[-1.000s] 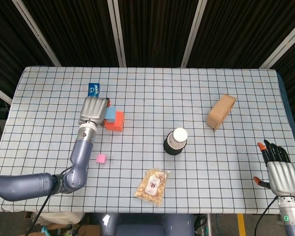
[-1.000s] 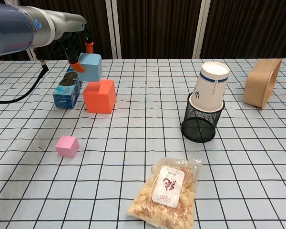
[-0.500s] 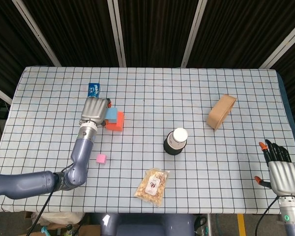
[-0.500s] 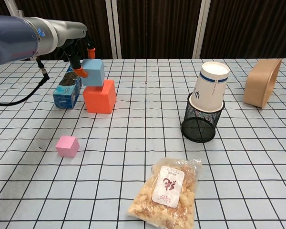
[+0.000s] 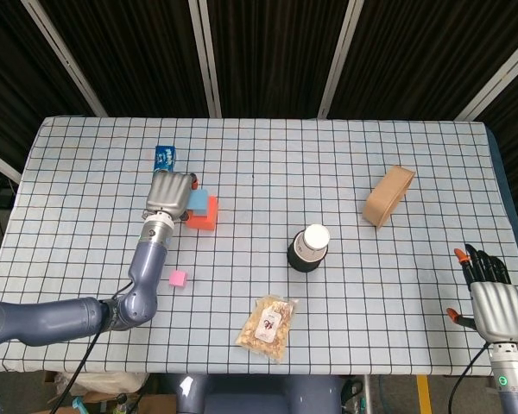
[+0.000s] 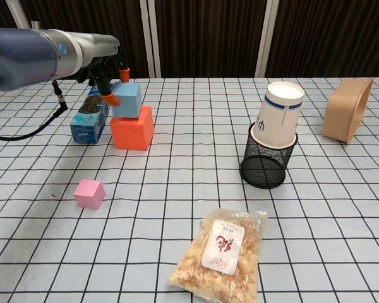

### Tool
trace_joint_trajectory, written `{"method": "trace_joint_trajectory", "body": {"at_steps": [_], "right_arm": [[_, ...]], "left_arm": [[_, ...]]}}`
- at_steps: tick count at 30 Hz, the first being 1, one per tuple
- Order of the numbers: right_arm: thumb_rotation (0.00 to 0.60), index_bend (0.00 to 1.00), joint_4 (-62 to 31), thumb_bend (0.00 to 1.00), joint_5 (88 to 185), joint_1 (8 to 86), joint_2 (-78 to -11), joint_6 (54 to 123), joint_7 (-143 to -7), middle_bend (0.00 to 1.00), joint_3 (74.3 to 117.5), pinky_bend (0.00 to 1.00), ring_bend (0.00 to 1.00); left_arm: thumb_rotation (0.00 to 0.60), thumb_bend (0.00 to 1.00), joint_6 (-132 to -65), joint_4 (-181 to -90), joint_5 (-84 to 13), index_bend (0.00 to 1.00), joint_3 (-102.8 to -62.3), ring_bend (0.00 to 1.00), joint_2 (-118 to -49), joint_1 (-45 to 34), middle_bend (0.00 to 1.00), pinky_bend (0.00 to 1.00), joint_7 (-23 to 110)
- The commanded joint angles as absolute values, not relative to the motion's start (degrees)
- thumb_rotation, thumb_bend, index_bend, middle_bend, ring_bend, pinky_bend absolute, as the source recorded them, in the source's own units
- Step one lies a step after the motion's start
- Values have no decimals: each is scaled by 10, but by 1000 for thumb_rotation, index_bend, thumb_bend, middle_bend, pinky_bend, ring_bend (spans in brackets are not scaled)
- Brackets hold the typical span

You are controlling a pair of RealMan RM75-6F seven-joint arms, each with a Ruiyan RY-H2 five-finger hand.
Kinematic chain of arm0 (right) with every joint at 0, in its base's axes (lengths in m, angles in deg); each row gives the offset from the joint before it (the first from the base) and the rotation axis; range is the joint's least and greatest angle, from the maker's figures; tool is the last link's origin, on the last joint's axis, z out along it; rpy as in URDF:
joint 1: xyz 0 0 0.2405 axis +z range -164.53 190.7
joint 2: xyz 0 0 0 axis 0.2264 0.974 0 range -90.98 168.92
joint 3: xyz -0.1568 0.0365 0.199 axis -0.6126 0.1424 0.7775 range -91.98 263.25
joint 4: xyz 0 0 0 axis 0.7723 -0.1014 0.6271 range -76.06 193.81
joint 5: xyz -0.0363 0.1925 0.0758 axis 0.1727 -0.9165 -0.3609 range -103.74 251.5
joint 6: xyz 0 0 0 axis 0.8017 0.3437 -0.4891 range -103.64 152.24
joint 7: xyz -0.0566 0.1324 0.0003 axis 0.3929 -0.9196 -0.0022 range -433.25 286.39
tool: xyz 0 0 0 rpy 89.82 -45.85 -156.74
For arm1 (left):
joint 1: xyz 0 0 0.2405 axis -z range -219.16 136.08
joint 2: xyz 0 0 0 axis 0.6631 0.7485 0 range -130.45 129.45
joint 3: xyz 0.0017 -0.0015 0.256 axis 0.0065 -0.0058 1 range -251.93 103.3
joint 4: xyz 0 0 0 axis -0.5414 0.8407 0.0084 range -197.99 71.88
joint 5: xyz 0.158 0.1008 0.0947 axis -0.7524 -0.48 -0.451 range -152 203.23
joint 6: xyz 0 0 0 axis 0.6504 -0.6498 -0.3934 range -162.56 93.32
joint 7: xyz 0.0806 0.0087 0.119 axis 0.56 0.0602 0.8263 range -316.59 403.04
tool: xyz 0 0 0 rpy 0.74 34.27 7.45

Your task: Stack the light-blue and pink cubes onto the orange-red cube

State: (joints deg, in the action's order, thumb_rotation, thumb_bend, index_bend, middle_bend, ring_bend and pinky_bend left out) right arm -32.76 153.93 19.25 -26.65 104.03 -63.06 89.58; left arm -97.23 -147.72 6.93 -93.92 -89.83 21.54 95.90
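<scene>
While our left hand (image 5: 170, 191) holds the blue cube (image 6: 126, 100) between orange-tipped fingers (image 6: 112, 99), that cube sits on top of the red cube (image 6: 132, 128), set toward its left side; from the chest view it looks to be touching the top face, though we cannot be sure it rests fully. Both cubes lie at about ten o'clock on the checked worktop (image 5: 328, 155). A blue packet (image 6: 88, 121) lies just beside the red cube at its nine o'clock. The pink cube (image 6: 90, 193) sits alone at about six o'clock from the stack, well apart from it and untouched. Near the middle of the worktop a paper cup (image 6: 277, 113) leans tilted in a black mesh holder (image 6: 266, 163), with a snack bag (image 6: 222, 254) at its seven o'clock near the front edge. A tan box (image 5: 388, 195) lies at about three o'clock. Our right hand (image 5: 494, 304) hangs off the worktop's lower right corner, holding nothing, its fingers spread apart.
</scene>
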Motion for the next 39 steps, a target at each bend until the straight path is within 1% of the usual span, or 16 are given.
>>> {"method": "trace_joint_trajectory", "body": {"at_steps": [1, 25, 39], "right_arm": [[600, 71, -328, 104, 1539, 192, -267, 1040, -631, 33, 896, 104, 54], [600, 71, -328, 103, 1539, 193, -266, 1038, -631, 33, 895, 103, 55], [600, 71, -328, 103, 1538, 194, -266, 1036, -632, 33, 895, 104, 55]], "left_arm": [[600, 307, -972, -1477, 71, 409, -938, 699, -899, 217, 848, 704, 957], [600, 307, -973, -1463, 87, 404, -926, 699, -907, 227, 847, 704, 954], [600, 307, -979, -1467, 89, 404, -926, 699, -904, 230, 847, 704, 952]]}}
